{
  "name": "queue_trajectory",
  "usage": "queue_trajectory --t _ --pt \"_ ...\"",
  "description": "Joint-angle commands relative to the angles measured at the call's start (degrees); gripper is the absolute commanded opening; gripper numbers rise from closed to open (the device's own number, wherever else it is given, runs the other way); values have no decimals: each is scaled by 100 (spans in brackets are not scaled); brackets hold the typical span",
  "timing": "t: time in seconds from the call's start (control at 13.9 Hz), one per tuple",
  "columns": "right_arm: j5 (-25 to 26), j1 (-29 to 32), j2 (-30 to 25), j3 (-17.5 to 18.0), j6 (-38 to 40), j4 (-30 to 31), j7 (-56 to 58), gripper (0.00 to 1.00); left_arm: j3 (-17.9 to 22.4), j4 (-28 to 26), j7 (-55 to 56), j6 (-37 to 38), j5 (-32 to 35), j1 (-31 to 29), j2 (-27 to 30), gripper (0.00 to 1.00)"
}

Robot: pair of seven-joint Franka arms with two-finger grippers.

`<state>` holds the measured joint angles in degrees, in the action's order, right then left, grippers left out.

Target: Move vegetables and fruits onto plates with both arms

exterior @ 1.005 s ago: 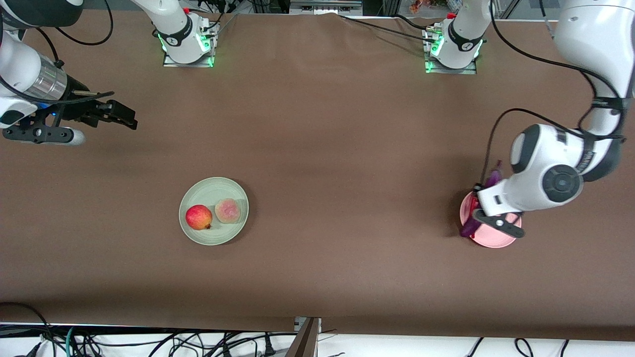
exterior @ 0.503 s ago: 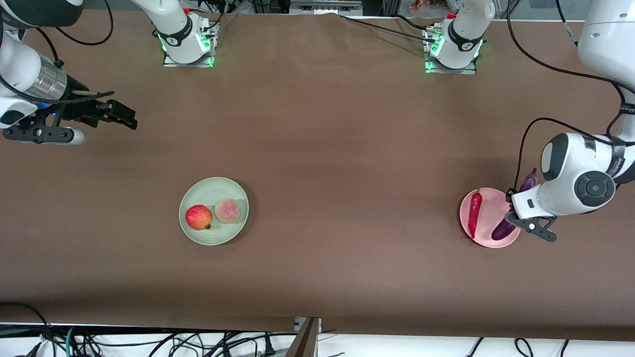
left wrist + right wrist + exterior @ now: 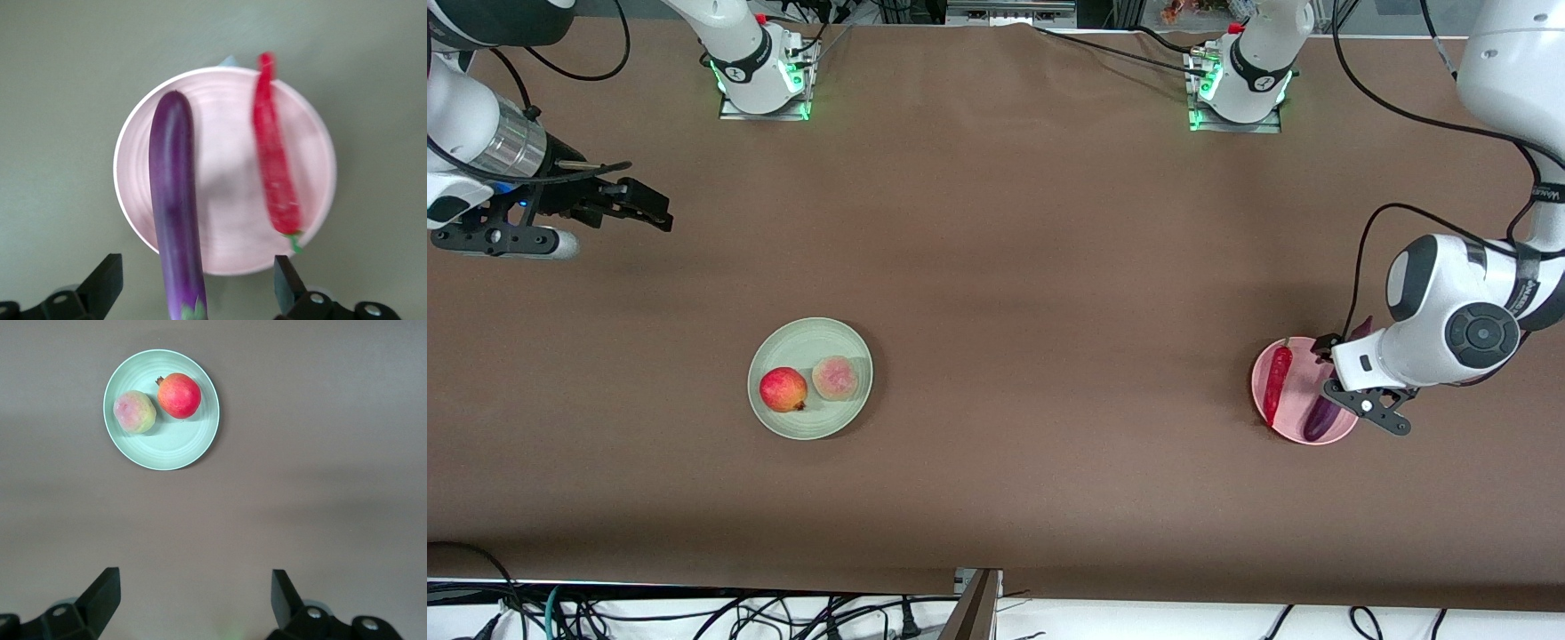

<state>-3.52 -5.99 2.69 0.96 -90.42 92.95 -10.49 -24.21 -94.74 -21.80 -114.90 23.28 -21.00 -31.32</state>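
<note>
The left hand (image 3: 193,290) has just spread its fingers, leaving the eggplant (image 3: 175,200) beneath it on the pink plate (image 3: 227,220) beside the chili pepper (image 3: 273,173); right hand (image 3: 636,206) waits open, task seemingly complete.

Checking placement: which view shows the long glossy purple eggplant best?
Left wrist view: the long glossy purple eggplant lies unobstructed on the round pink plate, stem end overhanging. In the front view the left arm covers most of it. The right wrist view misses it.
</note>
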Motion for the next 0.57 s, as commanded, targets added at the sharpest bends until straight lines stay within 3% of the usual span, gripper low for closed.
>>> queue_trajectory --t 0.0,0.22,0.43,0.5 --pt "79 28 -41 36 86 -23 109 100 -434 -106 393 738 -209 -18 827 100" --pt "79 19 -41 45 104 -23 118 100 -663 287 853 1809 -718 -18 1531 100" --pt "79 10 -41 54 113 -14 109 100 -629 1490 862 2901 -1333 -1 1542 100" --pt "79 2 -32 62 113 -14 109 100 -576 1528 897 2921 -1396 86 1681 100"
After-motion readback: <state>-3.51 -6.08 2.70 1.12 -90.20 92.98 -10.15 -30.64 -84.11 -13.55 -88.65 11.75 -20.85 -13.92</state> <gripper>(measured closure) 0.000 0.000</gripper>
